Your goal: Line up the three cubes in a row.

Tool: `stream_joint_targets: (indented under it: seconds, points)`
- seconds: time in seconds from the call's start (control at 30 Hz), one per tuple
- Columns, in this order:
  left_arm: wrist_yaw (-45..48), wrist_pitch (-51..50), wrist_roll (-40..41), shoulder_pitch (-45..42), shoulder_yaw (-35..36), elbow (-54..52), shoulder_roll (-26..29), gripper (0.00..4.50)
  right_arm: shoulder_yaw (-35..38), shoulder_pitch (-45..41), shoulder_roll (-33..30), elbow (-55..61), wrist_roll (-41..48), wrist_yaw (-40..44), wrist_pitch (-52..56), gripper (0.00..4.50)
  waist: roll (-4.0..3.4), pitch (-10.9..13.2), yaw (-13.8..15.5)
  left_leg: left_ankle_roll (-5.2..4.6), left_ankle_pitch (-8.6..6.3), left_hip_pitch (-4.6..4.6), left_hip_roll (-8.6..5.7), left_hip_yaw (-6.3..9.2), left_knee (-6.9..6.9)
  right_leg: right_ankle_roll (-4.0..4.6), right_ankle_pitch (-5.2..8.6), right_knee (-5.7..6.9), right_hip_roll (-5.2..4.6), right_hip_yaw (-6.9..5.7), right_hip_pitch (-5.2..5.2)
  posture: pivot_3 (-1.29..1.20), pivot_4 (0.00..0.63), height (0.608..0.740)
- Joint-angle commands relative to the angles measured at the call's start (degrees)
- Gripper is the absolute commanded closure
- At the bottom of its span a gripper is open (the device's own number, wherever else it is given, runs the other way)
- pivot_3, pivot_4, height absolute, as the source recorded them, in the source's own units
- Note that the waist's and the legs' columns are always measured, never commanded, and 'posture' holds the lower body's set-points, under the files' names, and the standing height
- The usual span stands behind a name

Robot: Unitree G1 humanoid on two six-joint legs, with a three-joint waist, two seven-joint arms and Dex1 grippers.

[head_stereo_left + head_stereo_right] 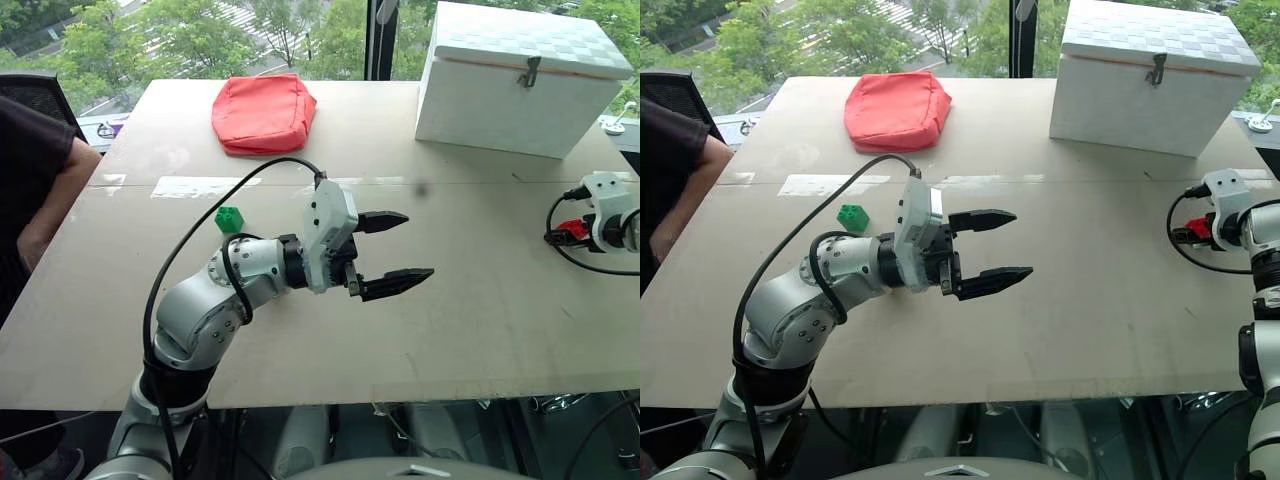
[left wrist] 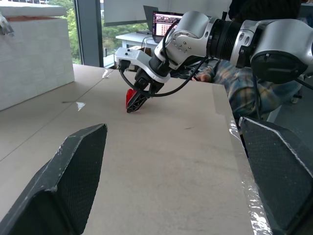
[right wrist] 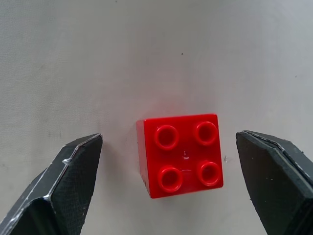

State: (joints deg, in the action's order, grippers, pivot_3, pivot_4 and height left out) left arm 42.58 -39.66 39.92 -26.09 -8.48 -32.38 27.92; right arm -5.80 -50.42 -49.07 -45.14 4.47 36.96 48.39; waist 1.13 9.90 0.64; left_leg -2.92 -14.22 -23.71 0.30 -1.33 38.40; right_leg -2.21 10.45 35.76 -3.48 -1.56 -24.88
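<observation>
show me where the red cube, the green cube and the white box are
red cube (image 3: 180, 154), right wrist view, on its studded top face
green cube (image 1: 229, 218), left eye view, on its visible side
white box (image 1: 515, 100), left eye view, on its front wall

Your red cube (image 3: 180, 154), four studs; green cube (image 1: 229, 218); red pouch (image 1: 263, 111); white checker-lidded box (image 1: 518, 80); beige worktop (image 1: 470, 310); black claw fingers (image 1: 397, 283).
</observation>
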Motion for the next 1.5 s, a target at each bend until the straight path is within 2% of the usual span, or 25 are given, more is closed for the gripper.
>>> stream_joint_targets:
  seconds: [0.03,0.13,0.2,0.27,0.37,0.43,0.53,0.6,0.67,0.87,0.97,1.23,1.5]
  points:
    - [0.29,1.33,0.21,0.23,1.02,-0.89,-0.10,0.02,2.20,-1.43,-0.33,0.05,-0.82,-0.81,-1.05,0.25,0.00,0.00,0.00,0.00,0.00,0.00,0.00,0.00,0.00,0.00,0.00,0.01,0.00,0.00,0.00,0.00,0.150,0.740]
    - [0.26,1.43,0.18,0.31,1.14,-0.86,-0.02,0.00,2.17,-1.36,-0.46,0.16,-1.07,-0.51,-0.92,1.28,0.00,0.00,-0.01,0.00,0.00,0.00,0.00,-0.01,0.00,0.00,0.00,0.01,0.00,0.01,0.00,0.00,0.150,0.740]
    - [0.26,1.48,0.13,0.32,1.20,-0.80,-0.01,0.00,2.02,-1.34,-0.54,0.22,-1.25,-0.20,-0.84,2.39,0.00,0.00,0.00,0.00,0.00,0.00,0.00,0.00,0.00,0.00,0.00,0.02,0.00,0.01,0.00,0.00,0.150,0.740]
    - [0.16,1.51,0.08,0.55,1.32,-0.80,0.02,0.00,1.65,-0.94,-0.88,1.02,-1.33,0.97,-0.80,3.19,0.00,0.00,0.00,0.00,0.00,0.01,0.00,0.00,0.01,0.00,0.00,0.03,0.00,0.01,0.00,0.00,0.150,0.740]
    - [-0.33,1.43,0.49,2.49,2.78,-1.47,0.66,0.00,2.24,1.88,-2.08,9.02,1.69,7.18,0.39,3.15,-0.01,-0.01,-0.10,0.00,0.00,0.01,0.01,0.00,0.01,0.00,0.00,0.03,0.00,0.02,0.00,0.00,0.150,0.740]
    - [-0.03,1.91,0.07,5.52,4.53,-2.44,2.41,0.00,2.66,6.07,-3.13,21.10,5.64,13.50,0.47,3.15,-0.03,-0.01,-0.20,0.00,0.00,0.00,0.04,0.01,0.00,0.00,0.00,0.04,0.00,0.01,-0.02,0.00,0.150,0.740]
    - [0.44,3.15,0.08,11.49,8.35,-4.15,5.29,0.00,2.51,10.31,-2.24,37.73,11.16,18.79,0.82,3.15,-0.07,0.00,-0.78,0.00,0.00,0.03,0.14,0.06,-0.03,-0.02,0.01,0.08,0.05,-0.01,-0.03,0.00,0.150,0.740]
    - [1.07,3.66,0.73,16.63,11.84,-5.67,7.53,0.00,0.74,10.61,0.34,45.52,14.24,21.59,0.26,3.15,-0.08,0.00,-1.39,0.00,-0.01,0.05,0.25,0.07,-0.03,-0.01,0.01,0.10,0.12,0.00,-0.04,0.00,0.150,0.740]
    - [2.22,4.31,0.78,21.44,14.74,-7.35,9.99,0.00,-4.82,9.48,1.46,48.65,12.17,24.21,-3.06,3.15,-0.06,0.01,-1.61,0.00,-0.01,0.08,0.32,0.08,-0.02,-0.01,0.01,0.10,0.21,0.00,-0.05,0.00,0.150,0.740]
    - [3.07,4.35,3.52,29.76,20.83,-10.38,12.77,0.00,-17.91,2.27,6.11,39.92,3.63,30.25,-13.73,3.15,-0.08,0.03,-0.59,0.16,0.09,0.07,0.31,0.17,0.11,0.14,0.21,0.10,0.25,0.05,0.01,0.00,0.150,0.740]
    - [2.22,3.56,5.68,31.37,22.85,-12.43,13.55,0.00,-21.14,-1.17,8.88,31.68,-0.40,31.67,-20.01,3.15,-0.08,0.04,-0.55,0.15,0.09,0.08,0.28,0.13,0.19,0.14,0.20,0.07,0.25,0.15,0.07,0.00,0.150,0.740]
    - [1.05,3.30,7.70,34.64,26.52,-14.61,15.60,0.00,-22.60,-6.58,14.50,17.43,-5.19,35.97,-30.14,3.15,-0.09,0.06,-0.44,0.23,0.12,0.04,0.29,0.19,0.02,0.38,0.06,0.08,0.35,0.13,-0.03,0.00,0.150,0.740]
    - [-0.18,3.55,8.44,36.40,27.28,-15.60,15.90,0.00,-22.29,-9.42,18.74,9.51,-8.69,38.84,-36.14,3.15,-0.12,0.08,-1.13,0.22,0.11,0.06,0.29,0.17,0.01,0.38,0.06,0.08,0.36,0.16,-0.03,0.00,0.150,0.740]
